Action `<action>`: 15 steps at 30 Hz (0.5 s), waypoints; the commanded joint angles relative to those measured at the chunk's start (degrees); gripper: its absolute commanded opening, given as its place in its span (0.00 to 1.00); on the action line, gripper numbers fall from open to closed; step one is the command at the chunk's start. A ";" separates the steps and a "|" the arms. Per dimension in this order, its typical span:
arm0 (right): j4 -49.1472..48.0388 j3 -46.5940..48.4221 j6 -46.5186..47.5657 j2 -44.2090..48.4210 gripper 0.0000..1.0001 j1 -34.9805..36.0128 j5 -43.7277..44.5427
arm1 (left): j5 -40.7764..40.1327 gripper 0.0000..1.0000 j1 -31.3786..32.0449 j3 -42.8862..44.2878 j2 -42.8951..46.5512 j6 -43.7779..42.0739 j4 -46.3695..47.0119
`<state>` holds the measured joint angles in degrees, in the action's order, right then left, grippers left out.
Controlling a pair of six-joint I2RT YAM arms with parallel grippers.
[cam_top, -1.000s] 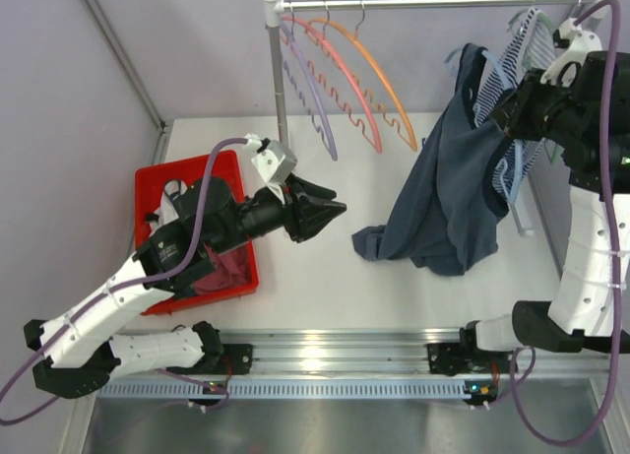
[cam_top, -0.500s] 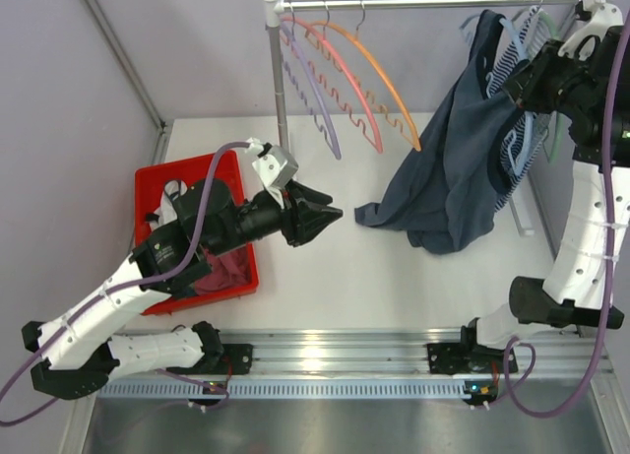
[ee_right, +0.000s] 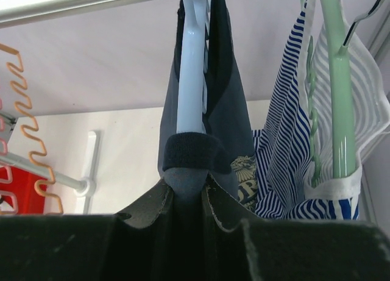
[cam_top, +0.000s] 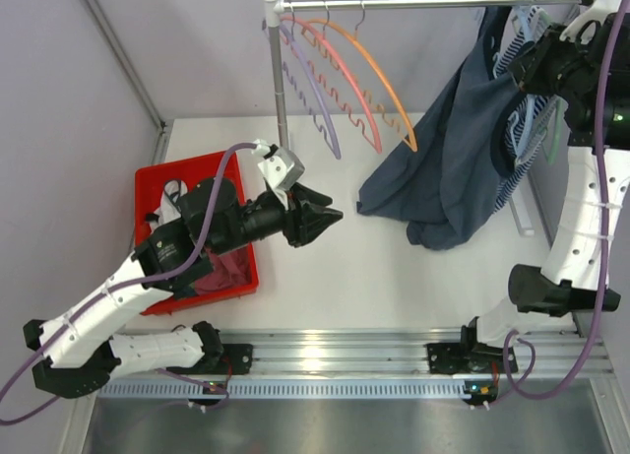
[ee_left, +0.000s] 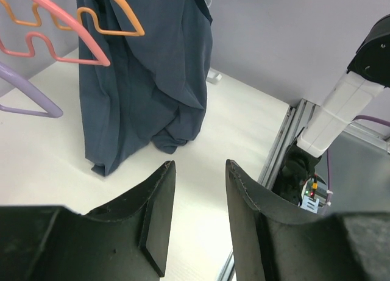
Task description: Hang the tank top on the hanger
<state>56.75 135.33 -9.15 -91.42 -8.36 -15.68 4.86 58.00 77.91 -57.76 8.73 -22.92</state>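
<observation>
The slate-blue tank top (cam_top: 455, 168) hangs from near the rail at upper right, its hem resting on the table. It also shows in the left wrist view (ee_left: 143, 74) and in the right wrist view (ee_right: 228, 119). My right gripper (ee_right: 187, 182) is shut on the top's navy-trimmed fabric, which is wrapped over the end of the light-blue hanger (ee_right: 191, 80) that hangs up at the rail (cam_top: 433, 0). In the top view the right gripper (cam_top: 525, 68) is high beside the rail. My left gripper (cam_top: 330, 216) is open and empty above the table's middle, pointing at the top.
Purple, pink and orange hangers (cam_top: 340, 80) hang on the rail's left part. A green hanger (ee_right: 339, 86) with a blue-and-white striped top (ee_right: 286, 147) hangs just right of the light-blue hanger. A red bin (cam_top: 231, 277) stands at the left under my left arm.
My right gripper has risen toward the rail with the hanger and tank top, drawing the top back with its hem still on the table. The left arm has barely moved.
</observation>
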 commanded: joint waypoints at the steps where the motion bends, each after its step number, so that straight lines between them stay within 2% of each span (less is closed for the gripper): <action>1: -9.54 -2.24 1.33 0.27 0.01 -1.22 0.48 | -0.82 0.44 -0.08 2.25 -0.25 -1.26 -0.99; 10: -12.10 -9.46 2.20 2.03 0.06 -1.22 1.00 | -1.61 0.44 -0.17 2.25 -0.78 -1.44 -1.87; 12: -12.54 -10.34 1.59 2.82 0.13 -1.22 1.18 | -1.96 0.45 -0.08 2.25 -0.87 -1.44 -1.96; 13: -12.98 -11.13 1.41 3.61 0.23 -1.22 1.44 | -2.05 0.45 -0.08 2.07 -0.78 -1.35 -2.04; 15: -13.25 -11.93 0.71 4.92 0.31 -1.22 1.53 | -2.84 0.45 -0.08 1.98 -0.69 -1.17 -1.87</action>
<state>49.21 123.63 -8.21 -90.70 -8.80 -14.68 3.38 58.00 77.91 -58.76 7.94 -25.06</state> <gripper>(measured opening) 0.287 0.449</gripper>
